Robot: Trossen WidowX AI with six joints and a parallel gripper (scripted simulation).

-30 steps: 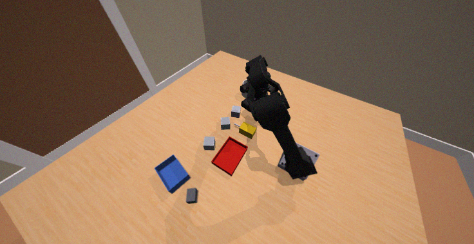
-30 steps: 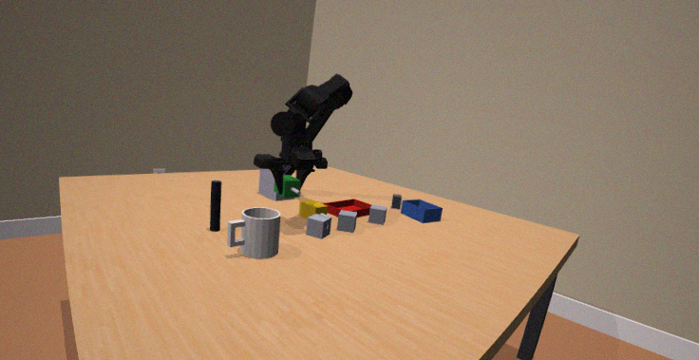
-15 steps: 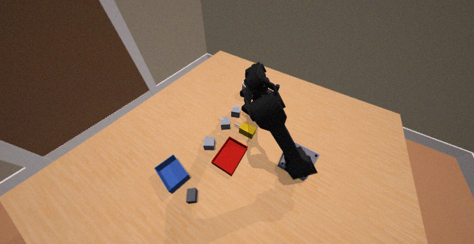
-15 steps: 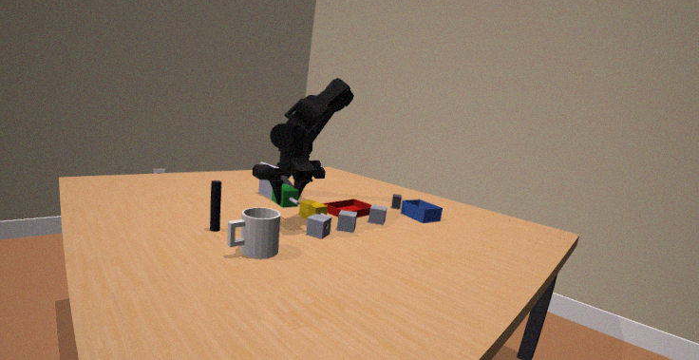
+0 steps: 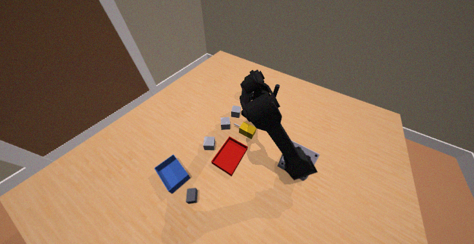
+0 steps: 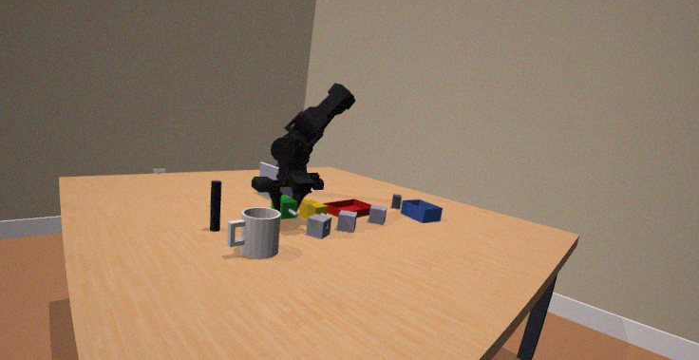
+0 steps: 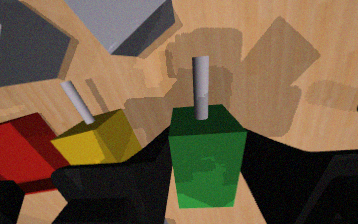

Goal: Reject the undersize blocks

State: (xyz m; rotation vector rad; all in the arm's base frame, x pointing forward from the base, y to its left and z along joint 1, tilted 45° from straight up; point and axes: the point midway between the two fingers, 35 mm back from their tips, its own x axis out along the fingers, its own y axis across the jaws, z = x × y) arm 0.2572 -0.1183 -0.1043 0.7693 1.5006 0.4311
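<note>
End effector (image 6: 292, 202) (image 7: 198, 127): one, grasping green gauge (image 6: 287, 206) (image 7: 207, 162). Gauge: near steel block (image 6: 318, 225) (image 5: 236, 111), table's (image 5: 318, 109) (image 6: 390, 279) far-wall edge beyond; probably being put down beside yellow gauge.

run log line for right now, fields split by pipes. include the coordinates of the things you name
gripper (image 6: 288, 206) (image 7: 198, 127): shut on green gauge (image 6: 288, 207) (image 7: 207, 170) | red tray (image 5: 229, 156) (image 6: 349, 207) (image 7: 15, 150): no blocks inside | steel blocks: three on table (image 5: 132, 176) (image 6: 342, 299)

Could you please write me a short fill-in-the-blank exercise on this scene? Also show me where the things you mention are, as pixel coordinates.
The jaws are shut on the ____ gauge.
The tray (image 5: 229, 156) (image 6: 349, 208) nearest the yellow gauge (image 5: 247, 130) (image 6: 312, 209) (image 7: 87, 145) is ____.
The mug (image 6: 260, 233) has its ____ on the side facing the upright black cylinder (image 6: 215, 206).
The number of light grey blocks standing outside the trays is ____.

Missing words: green; red; handle; three.
</note>
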